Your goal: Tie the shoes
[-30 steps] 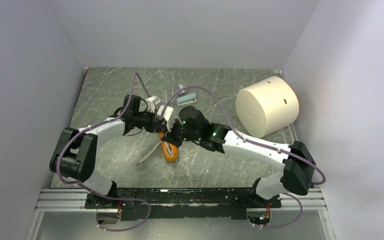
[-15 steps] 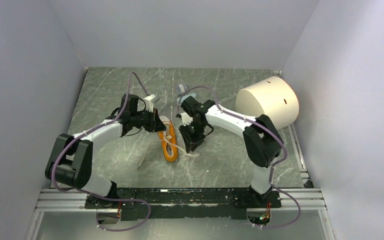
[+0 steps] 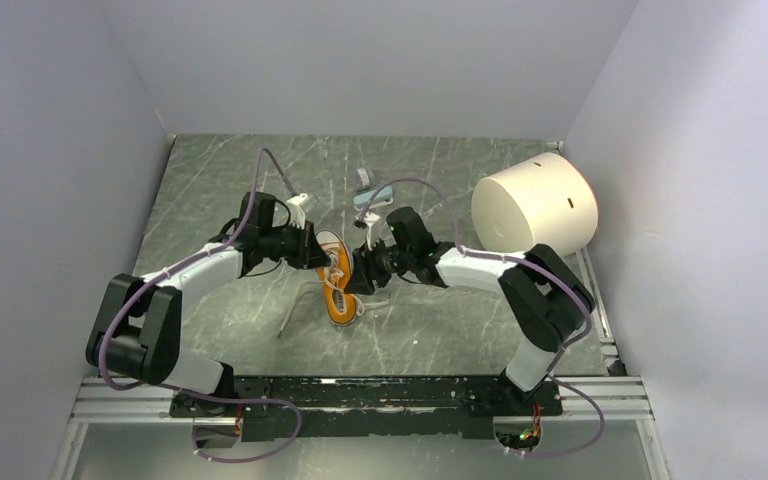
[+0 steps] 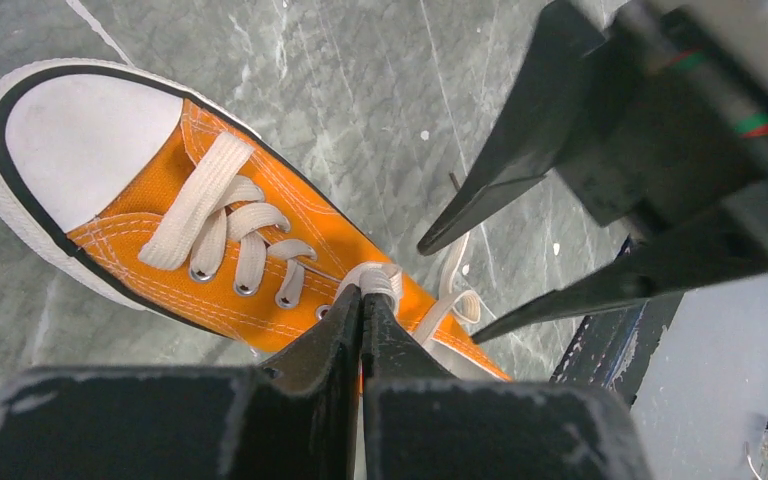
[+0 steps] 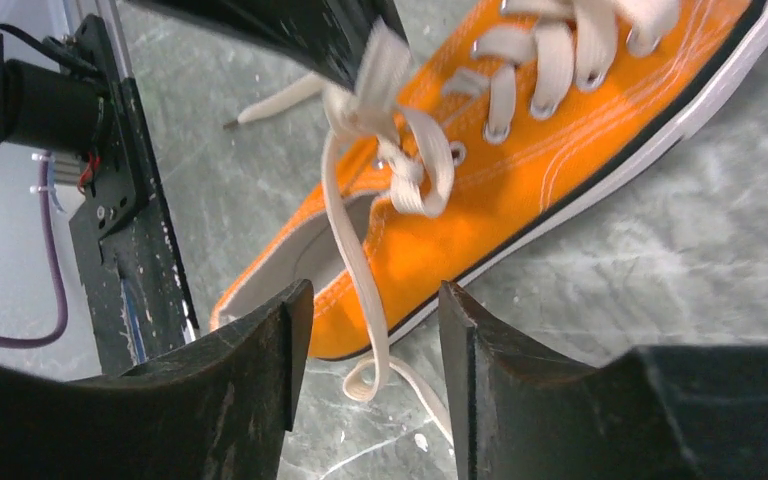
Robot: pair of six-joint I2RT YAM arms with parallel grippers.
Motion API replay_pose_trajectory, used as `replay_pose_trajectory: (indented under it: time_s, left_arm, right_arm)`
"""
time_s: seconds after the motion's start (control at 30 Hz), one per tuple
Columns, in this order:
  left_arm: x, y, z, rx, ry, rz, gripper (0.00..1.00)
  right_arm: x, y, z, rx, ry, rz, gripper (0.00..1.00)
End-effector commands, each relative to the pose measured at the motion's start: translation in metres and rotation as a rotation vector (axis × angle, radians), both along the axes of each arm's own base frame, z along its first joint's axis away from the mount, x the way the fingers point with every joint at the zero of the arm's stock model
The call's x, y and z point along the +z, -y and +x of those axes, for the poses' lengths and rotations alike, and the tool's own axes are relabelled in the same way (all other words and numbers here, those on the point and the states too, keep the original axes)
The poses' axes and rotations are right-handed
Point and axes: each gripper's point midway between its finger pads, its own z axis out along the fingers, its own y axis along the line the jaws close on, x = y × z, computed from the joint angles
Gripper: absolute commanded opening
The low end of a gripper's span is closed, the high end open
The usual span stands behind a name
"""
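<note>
- Pinching the laces (image 4: 210,205) near the top eyelets, the left gripper (image 4: 363,292) is recorded with its fingers pressed flat together; a cream strand is clamped between the tips.
- Right gripper (image 5: 370,340): jaws about half open and nothing held. In the right wrist view a hanging strand and its small loop on the table are seen between the two fingers. Whether they touch it cannot be told.
- The two grippers are placed on opposite sides of the sneaker (image 3: 337,290), the left one at its left side and the right one at its right side, both close over the lacing.
- Sneaker: orange canvas, white toe cap and sole, lying sole-down near the middle of the table (image 3: 220,180). The toe is pointed away from the arm bases and the heel opening is toward them.
- Laces: threaded through the eyelets, loosely crossed at the top, and not drawn into a finished bow. One loose end is laid out on the table to the left of the sneaker.
- Cylinder (image 3: 535,212): large, cream-coloured, lying tilted at the far right of the table, well apart from the sneaker.
</note>
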Motion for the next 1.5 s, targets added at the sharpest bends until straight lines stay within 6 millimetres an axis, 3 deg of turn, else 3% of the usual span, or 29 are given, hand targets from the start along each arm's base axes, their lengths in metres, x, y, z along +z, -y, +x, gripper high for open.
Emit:
replay_pose_trajectory:
  time_s: [0.0,0.23,0.47,0.53,0.6,0.63,0.8,0.9,1.07,1.23,1.47]
  left_arm:
    - [0.009,-0.002,0.001,0.002,0.033,-0.001,0.05]
    - [0.011,-0.004,-0.003,0.001,0.03,0.0,0.05]
    - [0.012,-0.014,-0.014,0.025,0.018,0.052,0.05]
    - [0.016,-0.017,-0.017,0.039,0.036,0.045,0.05]
    - [0.02,-0.015,-0.02,0.04,0.059,0.018,0.05]
    - [0.021,-0.014,-0.021,0.04,0.058,0.004,0.05]
    - [0.022,-0.009,-0.019,0.031,0.037,-0.017,0.05]
    - [0.023,-0.01,-0.018,0.028,0.051,-0.006,0.05]
    - [0.021,-0.015,-0.02,0.056,0.026,0.02,0.05]
    - [0.013,-0.031,-0.028,0.072,0.009,0.12,0.05]
    - [0.024,-0.031,-0.033,0.077,-0.007,0.121,0.05]
  right_arm:
    - [0.001,-0.012,0.0,0.004,-0.007,0.129,0.51]
    - [-0.007,-0.012,-0.001,-0.023,-0.04,0.138,0.33]
    - [-0.001,-0.013,0.001,-0.036,-0.055,0.148,0.0]
    - [-0.004,-0.013,0.001,-0.029,-0.067,0.144,0.02]
    - [-0.007,-0.014,-0.001,-0.018,-0.074,0.144,0.25]
    - [-0.011,-0.014,-0.002,-0.018,-0.077,0.138,0.32]
    - [-0.021,-0.013,-0.002,0.001,-0.075,0.111,0.35]
    - [-0.025,-0.013,0.0,-0.004,-0.074,0.095,0.3]
    - [-0.015,-0.01,0.004,-0.048,-0.072,0.102,0.01]
    - [0.008,-0.002,0.006,-0.097,-0.037,0.105,0.0]
    - [0.013,-0.007,0.021,-0.136,-0.043,0.079,0.0]
